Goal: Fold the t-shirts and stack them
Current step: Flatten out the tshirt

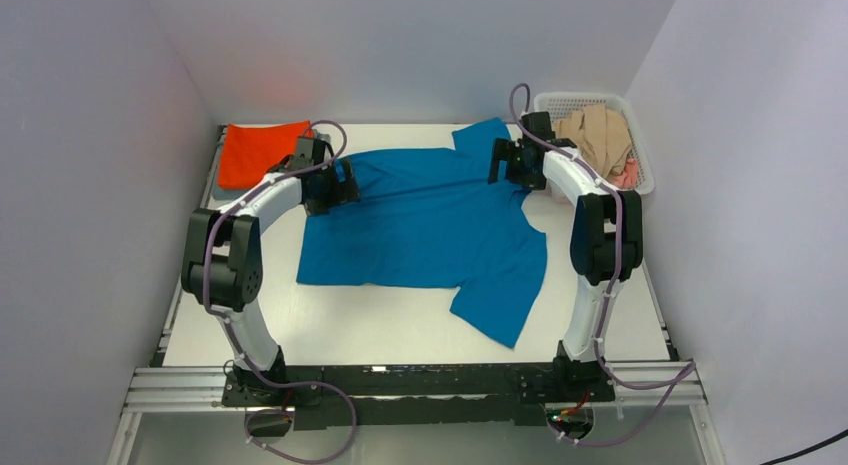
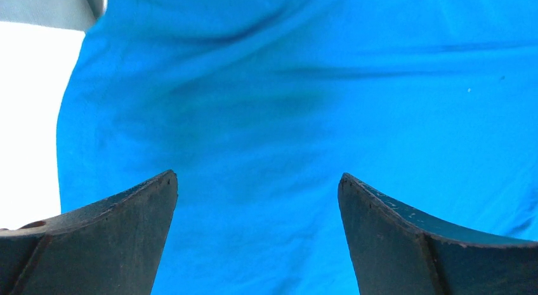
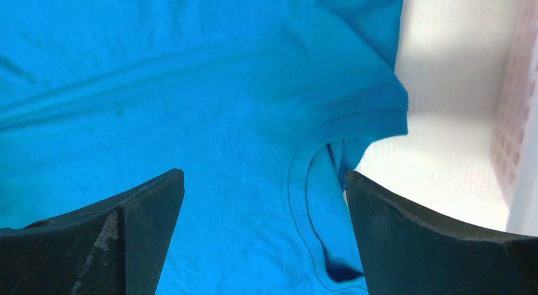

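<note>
Jaws apart; left tool (image 2: 257, 176), right tool (image 3: 264, 174) above teal-blue t-shirt (image 1: 430, 230).

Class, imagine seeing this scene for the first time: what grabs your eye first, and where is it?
The big teal-blue t-shirt spread out across the middle of the table strikes first. The left pincer and right pincer hang open over its far part. A folded orange t-shirt lies at the far left corner; a white basket holding beige cloth stands far right.

White table (image 1: 380, 320), pale lavender walls (image 1: 400, 45), soft even light.
</note>
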